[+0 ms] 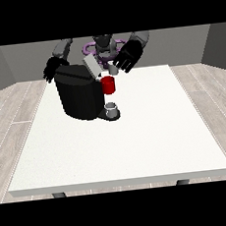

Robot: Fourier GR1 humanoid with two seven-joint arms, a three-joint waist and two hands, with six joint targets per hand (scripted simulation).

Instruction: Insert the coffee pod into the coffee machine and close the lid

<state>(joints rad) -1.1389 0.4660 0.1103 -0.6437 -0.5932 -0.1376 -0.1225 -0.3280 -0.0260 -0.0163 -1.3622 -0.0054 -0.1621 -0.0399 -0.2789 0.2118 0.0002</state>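
Pod [113, 70], a small grey capsule just behind the machine [81, 96], sits pinched in the curled fingers of the hand at the view's right [128, 56]. It looks light, stiff and smooth, best held by its sides. Beyond the machine, the hand at the view's left [53, 68] hangs curled, holding nothing.

Even, soft light is falling from above, keeping the white table [138, 147] bright and free of glare. Only a faint shadow is sitting beneath the coffee machine [78, 96], below the fingers.
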